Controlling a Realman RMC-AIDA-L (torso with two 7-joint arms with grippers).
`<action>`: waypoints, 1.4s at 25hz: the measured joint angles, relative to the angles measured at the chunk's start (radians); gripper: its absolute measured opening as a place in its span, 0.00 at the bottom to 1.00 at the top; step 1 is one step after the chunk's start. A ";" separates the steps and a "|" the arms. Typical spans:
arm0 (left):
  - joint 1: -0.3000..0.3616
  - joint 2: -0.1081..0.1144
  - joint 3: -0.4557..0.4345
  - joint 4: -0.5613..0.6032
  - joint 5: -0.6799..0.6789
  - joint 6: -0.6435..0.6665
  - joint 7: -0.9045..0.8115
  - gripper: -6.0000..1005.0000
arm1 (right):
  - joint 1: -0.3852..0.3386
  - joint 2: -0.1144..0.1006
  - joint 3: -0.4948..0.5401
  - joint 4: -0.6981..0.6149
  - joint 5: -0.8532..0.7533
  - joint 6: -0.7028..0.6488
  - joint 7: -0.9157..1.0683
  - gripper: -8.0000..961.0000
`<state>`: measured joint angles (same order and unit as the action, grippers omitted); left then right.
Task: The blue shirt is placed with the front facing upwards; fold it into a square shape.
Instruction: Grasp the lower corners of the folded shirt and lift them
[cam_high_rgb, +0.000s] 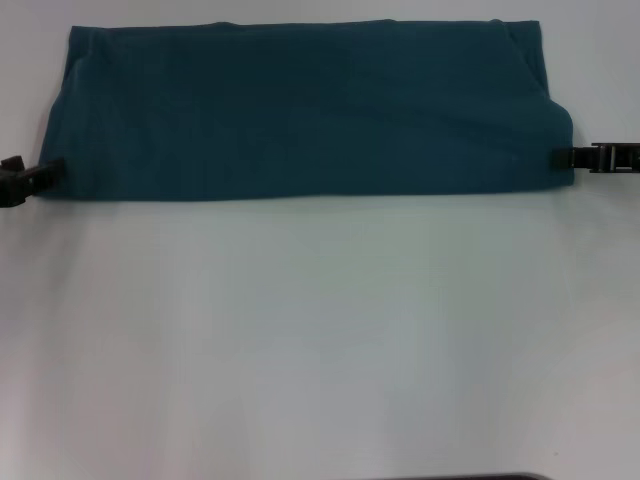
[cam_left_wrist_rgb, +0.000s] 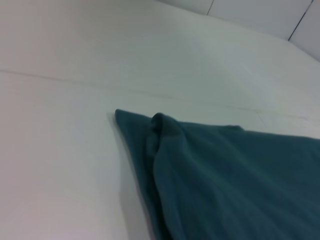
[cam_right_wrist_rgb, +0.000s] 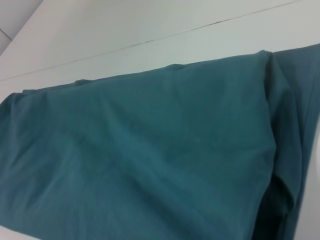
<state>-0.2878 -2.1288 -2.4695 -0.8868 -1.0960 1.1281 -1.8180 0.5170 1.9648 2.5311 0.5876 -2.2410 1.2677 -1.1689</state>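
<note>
The blue shirt (cam_high_rgb: 300, 110) lies as a wide folded band across the upper frame on the table (cam_high_rgb: 320, 340), left gripper (cam_high_rgb: 42, 172) and right gripper (cam_high_rgb: 568, 157) at its ends — left jaw state indiscernible, right shut — so the next fold should bring both ends over evenly.

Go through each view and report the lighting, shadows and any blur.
Head view: even, soft light, faint shadow under the blue shirt near edge, both grippers cropped at the frame sides. Left wrist view: the shirt corner is soft, a dim shadow beside it on the table. Right wrist view: cloth folds shaded dark.
</note>
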 joint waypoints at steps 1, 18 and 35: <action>0.000 0.000 0.000 0.001 0.006 -0.002 0.000 0.69 | 0.000 0.001 0.000 0.000 0.000 -0.001 0.000 0.02; -0.011 -0.002 0.010 0.024 0.037 -0.020 0.002 0.69 | 0.000 0.005 0.000 0.000 -0.001 0.001 0.000 0.02; -0.036 -0.004 0.012 0.032 0.070 -0.035 -0.009 0.62 | 0.002 0.005 0.000 0.000 0.001 0.005 0.000 0.02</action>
<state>-0.3240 -2.1327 -2.4573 -0.8546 -1.0262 1.0932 -1.8267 0.5193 1.9695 2.5310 0.5875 -2.2396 1.2732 -1.1688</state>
